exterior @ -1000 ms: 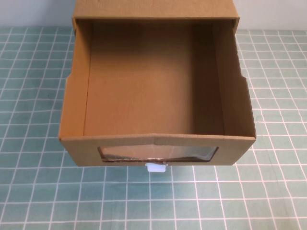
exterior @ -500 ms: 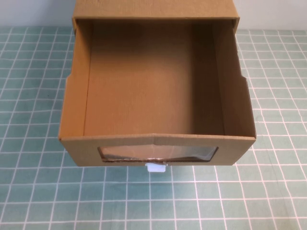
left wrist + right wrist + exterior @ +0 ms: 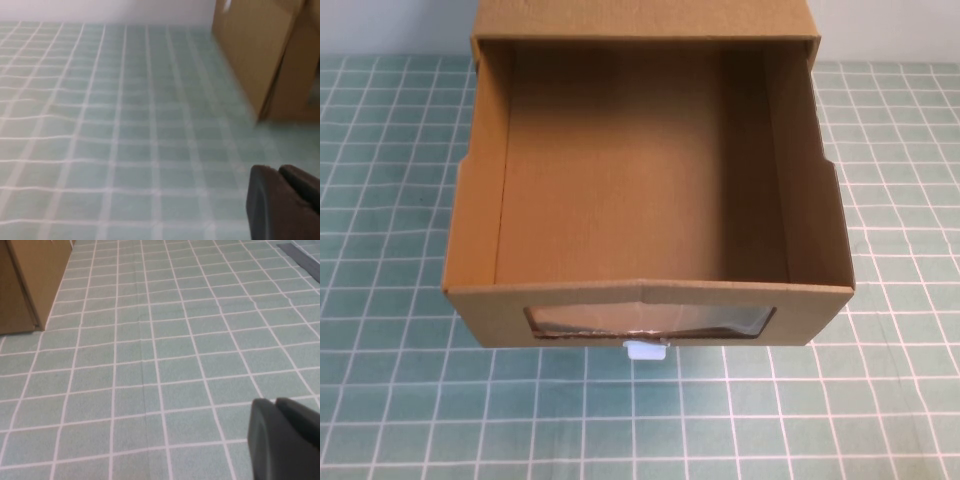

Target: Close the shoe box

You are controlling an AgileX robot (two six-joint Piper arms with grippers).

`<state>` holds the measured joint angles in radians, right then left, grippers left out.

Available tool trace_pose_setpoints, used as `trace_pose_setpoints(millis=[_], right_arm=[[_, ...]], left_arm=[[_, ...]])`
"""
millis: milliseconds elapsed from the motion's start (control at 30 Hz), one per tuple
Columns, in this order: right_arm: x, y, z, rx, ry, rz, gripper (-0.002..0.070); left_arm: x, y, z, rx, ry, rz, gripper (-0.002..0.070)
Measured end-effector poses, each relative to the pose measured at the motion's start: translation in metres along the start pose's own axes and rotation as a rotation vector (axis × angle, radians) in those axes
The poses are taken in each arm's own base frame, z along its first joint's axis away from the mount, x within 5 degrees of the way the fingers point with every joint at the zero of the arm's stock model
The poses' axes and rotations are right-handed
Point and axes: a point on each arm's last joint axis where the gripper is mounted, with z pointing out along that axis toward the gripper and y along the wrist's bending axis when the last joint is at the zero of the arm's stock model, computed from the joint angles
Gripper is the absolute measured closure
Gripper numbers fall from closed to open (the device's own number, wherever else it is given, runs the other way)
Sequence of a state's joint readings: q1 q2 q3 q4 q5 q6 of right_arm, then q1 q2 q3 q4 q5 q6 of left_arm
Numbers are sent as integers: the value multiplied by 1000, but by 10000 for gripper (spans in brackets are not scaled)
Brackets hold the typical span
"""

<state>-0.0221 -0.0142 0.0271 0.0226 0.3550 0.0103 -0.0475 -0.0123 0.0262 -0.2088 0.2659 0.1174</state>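
The shoe box (image 3: 645, 180) is brown cardboard and stands in the middle of the table in the high view. Its drawer is pulled far out toward me and is empty inside. The drawer front has a clear window (image 3: 650, 320) and a small white pull tab (image 3: 646, 349) at its bottom edge. Neither arm shows in the high view. My left gripper (image 3: 280, 172) is shut and empty, low over the mat, with the box's side (image 3: 260, 50) ahead of it. My right gripper (image 3: 276, 405) is shut and empty over the mat, with the box's side (image 3: 30, 280) beyond it.
A green cutting mat with a white grid (image 3: 880, 400) covers the table. A pale wall (image 3: 380, 25) runs along the back edge. A dark strip (image 3: 300, 257) lies on the mat far from the right gripper.
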Motion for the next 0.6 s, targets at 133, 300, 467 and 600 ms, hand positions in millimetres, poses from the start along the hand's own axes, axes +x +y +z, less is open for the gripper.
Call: trace_pose_setpoints(millis=[133,300,467,600], right_arm=[[0,0,0,0,0,0,687],[0,0,0,0,0,0,687],[0,0,0,0,0,0,687],[0,0,0,0,0,0,687]], left_arm=[[-8,-2,0,33,-80,-218,680],[-14,-2,-1,43,-148,-339,680],[-18,-2,-2,53,-165,-402,680],[-42,-11,-7,103,-71,-391,680]])
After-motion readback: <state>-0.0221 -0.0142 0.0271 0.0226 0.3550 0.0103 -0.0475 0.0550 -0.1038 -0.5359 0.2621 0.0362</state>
